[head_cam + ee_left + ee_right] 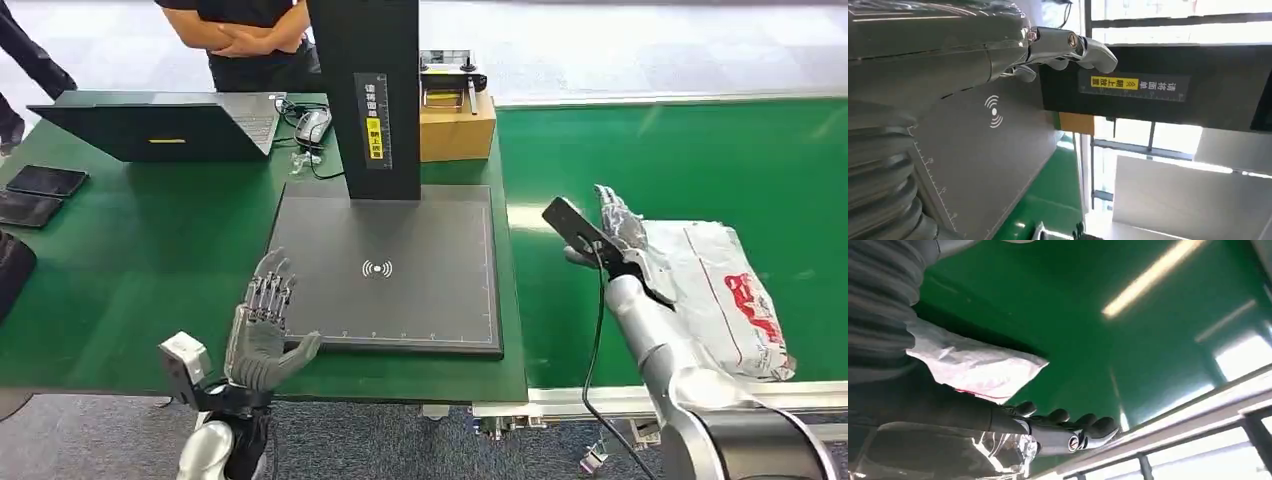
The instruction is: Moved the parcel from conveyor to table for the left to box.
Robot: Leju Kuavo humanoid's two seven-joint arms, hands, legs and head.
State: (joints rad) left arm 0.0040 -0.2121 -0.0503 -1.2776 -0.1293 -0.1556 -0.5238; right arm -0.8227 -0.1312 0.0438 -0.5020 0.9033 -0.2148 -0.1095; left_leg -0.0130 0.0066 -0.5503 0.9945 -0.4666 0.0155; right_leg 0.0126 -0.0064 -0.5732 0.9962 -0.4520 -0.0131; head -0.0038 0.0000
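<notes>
While the parcel (720, 290) lies on the green conveyor (700, 150) at 3 o'clock in head view, the right hand (620, 235) is moving at its far left corner, fingers straight and together, not gripping. Left hand (265, 325) hovers at 7 o'clock, fingers spread, holding nothing, just beside the grey scan pad (400, 270) on the table (130, 260). Person w/ folded arms (250, 40) at 11.

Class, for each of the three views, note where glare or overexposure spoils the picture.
Head view: a bright streak of glare on the green conveyor; left wrist view: the windows behind the black post are blown out white; right wrist view: ceiling light reflects as a stripe on the conveyor beside the parcel.
</notes>
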